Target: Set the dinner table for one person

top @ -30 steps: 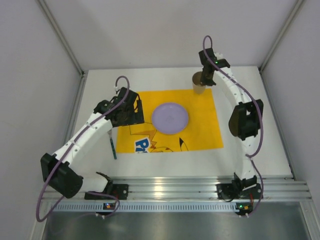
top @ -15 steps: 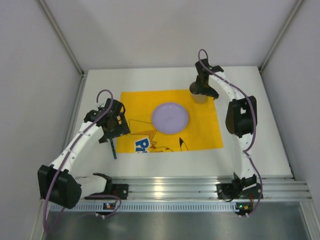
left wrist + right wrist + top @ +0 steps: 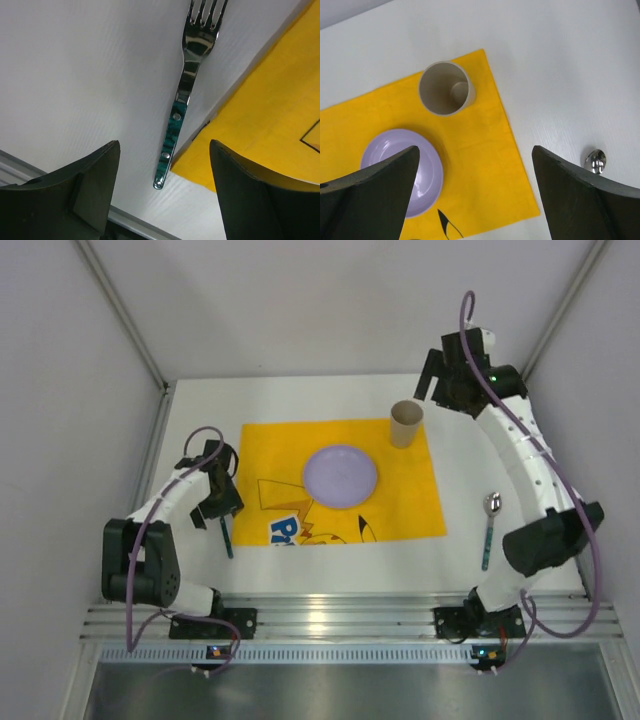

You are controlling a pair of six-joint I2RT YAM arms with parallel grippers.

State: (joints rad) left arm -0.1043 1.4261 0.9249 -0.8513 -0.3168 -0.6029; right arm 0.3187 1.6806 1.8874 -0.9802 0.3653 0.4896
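On the white dinner table [image 3: 300, 400] lies a yellow cartoon-printed cloth [image 3: 400, 500]. A purple plate [image 3: 340, 475] sits at its middle and a beige cup [image 3: 405, 423] stands upright at its far right corner. A fork [image 3: 227, 537] with a green handle lies just left of the cloth. My left gripper [image 3: 215, 502] hovers over it, open; in the left wrist view the fork [image 3: 192, 65] points away, its handle end between the spread fingers of the left gripper [image 3: 164, 147], untouched. My right gripper [image 3: 455, 380] hangs open above and right of the cup [image 3: 445, 87], holding nothing.
A spoon [image 3: 489, 525] with a green handle lies on the bare table right of the cloth; its bowl [image 3: 595, 160] shows in the right wrist view by the right finger. The ribbed aluminium rail [image 3: 340, 615] runs along the near edge. Grey walls enclose three sides.
My right gripper opened off the cup and drew back to the far right, uncovering the spoon. My left arm pulled back left, bringing its gripper over the fork, fingers narrowing slightly.
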